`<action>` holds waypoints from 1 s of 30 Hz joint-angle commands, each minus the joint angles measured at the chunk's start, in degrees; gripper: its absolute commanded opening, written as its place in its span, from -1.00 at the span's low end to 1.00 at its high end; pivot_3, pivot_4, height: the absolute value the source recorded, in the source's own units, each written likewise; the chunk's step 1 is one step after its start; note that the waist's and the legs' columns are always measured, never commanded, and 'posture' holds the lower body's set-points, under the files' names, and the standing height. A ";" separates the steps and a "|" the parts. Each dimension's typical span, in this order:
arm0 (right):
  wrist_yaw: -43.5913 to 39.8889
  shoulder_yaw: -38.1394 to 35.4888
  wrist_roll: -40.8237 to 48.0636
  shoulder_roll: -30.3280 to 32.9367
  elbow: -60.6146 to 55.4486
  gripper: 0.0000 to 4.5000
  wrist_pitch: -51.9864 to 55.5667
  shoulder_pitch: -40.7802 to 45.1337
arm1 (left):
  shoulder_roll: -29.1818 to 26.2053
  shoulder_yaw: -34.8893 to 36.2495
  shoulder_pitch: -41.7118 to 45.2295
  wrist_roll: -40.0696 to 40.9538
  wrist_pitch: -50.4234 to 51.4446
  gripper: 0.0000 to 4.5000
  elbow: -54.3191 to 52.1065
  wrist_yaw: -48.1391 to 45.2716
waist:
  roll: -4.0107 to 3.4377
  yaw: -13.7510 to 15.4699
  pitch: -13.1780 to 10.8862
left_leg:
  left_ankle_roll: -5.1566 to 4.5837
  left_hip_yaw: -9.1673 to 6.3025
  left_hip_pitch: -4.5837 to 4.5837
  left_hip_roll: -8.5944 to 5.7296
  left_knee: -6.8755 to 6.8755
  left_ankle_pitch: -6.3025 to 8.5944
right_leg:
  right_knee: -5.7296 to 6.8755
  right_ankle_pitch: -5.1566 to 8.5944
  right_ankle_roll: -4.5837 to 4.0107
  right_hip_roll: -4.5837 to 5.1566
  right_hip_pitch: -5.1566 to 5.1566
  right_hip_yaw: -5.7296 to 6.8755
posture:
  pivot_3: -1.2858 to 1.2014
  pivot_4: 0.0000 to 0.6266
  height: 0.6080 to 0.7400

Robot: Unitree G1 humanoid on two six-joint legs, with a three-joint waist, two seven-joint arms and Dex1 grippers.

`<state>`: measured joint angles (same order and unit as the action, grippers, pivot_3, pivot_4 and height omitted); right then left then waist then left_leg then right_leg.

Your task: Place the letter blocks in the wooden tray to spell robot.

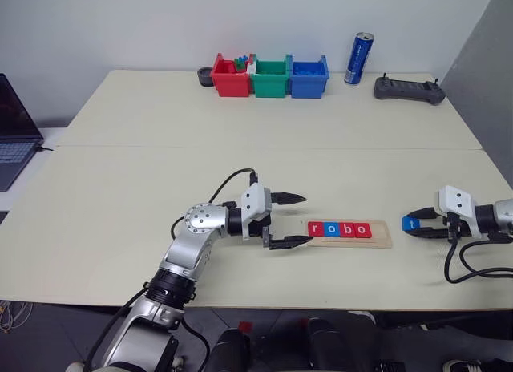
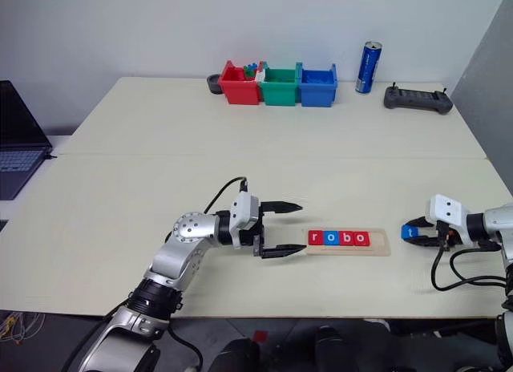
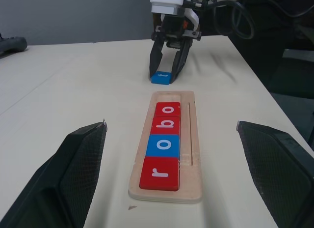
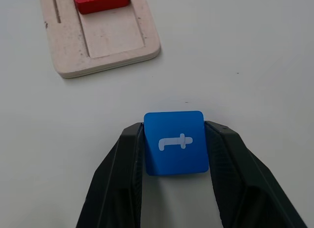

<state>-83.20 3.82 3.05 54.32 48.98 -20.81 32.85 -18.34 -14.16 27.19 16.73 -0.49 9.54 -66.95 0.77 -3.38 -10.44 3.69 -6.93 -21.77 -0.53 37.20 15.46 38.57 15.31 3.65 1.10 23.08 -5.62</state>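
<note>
Four of five letters are done, I judge: the wooden tray [image 1: 385, 242], near the table's [image 1: 240, 131] front edge, holds r, o, b, o [image 1: 341, 229] with its right end slot bare. My left gripper [image 1: 288, 221] idles wide open and empty at the tray's left end. My right gripper [image 4: 174, 139] pinches the blue t block [image 4: 175, 142], on the table just right of the tray.

— What was cut off?
— The laptop [image 1: 16, 131] ran off the picture's edge; the wooden tray [image 4: 105, 39] and its last red block [image 4: 100, 1] were clipped too.
— And the small pieces in the red bin [image 1: 230, 78]?
— Too small to tell.
</note>
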 commanded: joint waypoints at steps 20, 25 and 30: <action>-2.17 2.32 4.79 -1.33 -29.15 -0.35 14.75 -4.92 | -1.96 1.88 -2.81 2.84 1.06 1.00 -6.57 -1.15 | 0.00 0.12 0.00 | 0.00 -0.03 -0.02 0.01 0.08 0.00 | 0.10 0.00 0.00 -0.02 0.05 -0.01 | 0.03 -0.52 1.00; -1.98 3.03 3.96 -1.73 -27.28 -0.35 13.66 -4.07 | -1.84 1.82 -2.94 2.72 1.39 1.00 -7.00 -0.82 | 0.00 0.15 0.00 | 0.00 -0.04 -0.02 0.01 0.09 0.00 | 0.12 0.00 0.00 -0.02 0.05 0.00 | 0.03 -0.52 1.00; -1.72 3.72 3.15 -1.98 -25.30 -0.35 12.36 -3.25 | -1.87 1.80 -2.87 2.49 1.46 1.00 -6.76 -0.72 | 0.00 0.14 0.00 | 0.00 -0.04 -0.02 0.00 0.10 0.00 | 0.12 0.00 0.00 -0.02 0.05 0.00 | 0.03 -0.52 1.00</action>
<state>-84.76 8.06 6.28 52.08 23.67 -7.26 28.24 -20.04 -13.10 24.28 18.45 1.03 4.71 -68.03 0.76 -3.24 -10.44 3.69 -6.96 -21.78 -0.52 37.30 15.46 38.70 15.32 3.65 1.09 23.13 -5.62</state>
